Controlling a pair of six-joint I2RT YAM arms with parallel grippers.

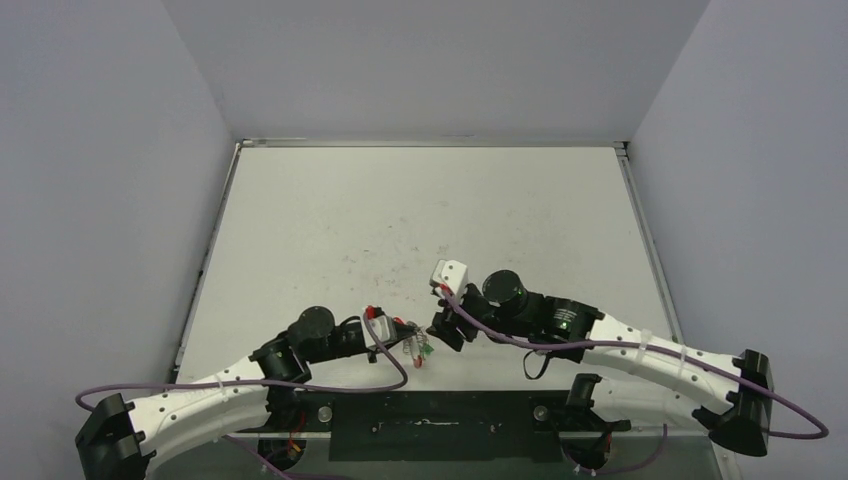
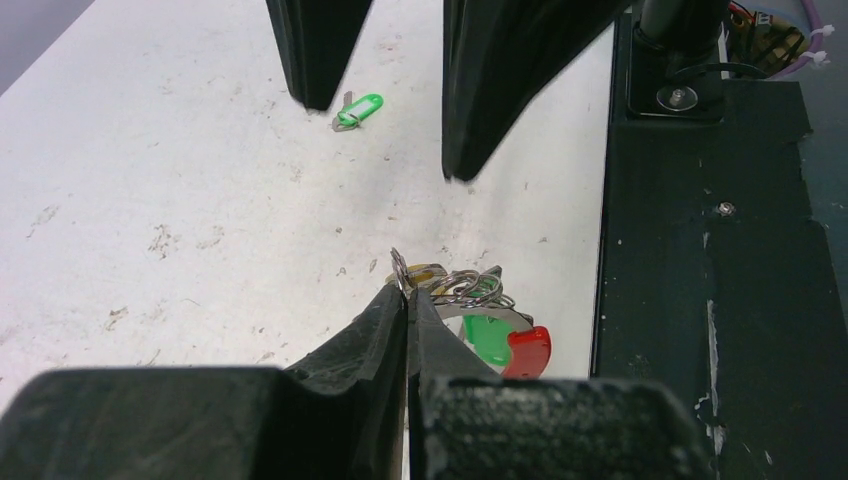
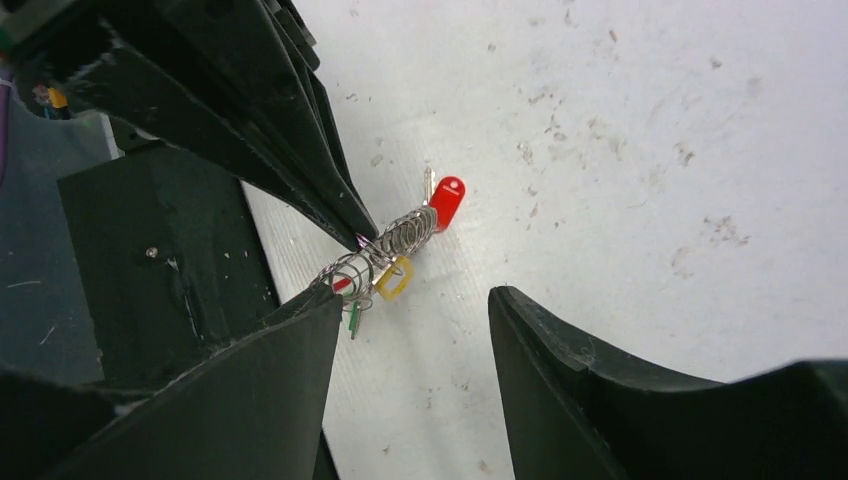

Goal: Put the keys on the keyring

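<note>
Left gripper pinching the coiled keyring by the table's near edge, red key and yellow key on its coil, right gripper spread at three o'clock, loose green key flat beyond, beside a right fingertip.

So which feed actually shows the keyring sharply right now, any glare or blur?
Top external: even, soft light, but the keyring is a tiny smudge. Left wrist: ring coils sharp, no glare, though the left end effector fills the bottom as a dark mass. Right wrist: keyring crisp mid-frame, the right end effector dark with little detail.
</note>
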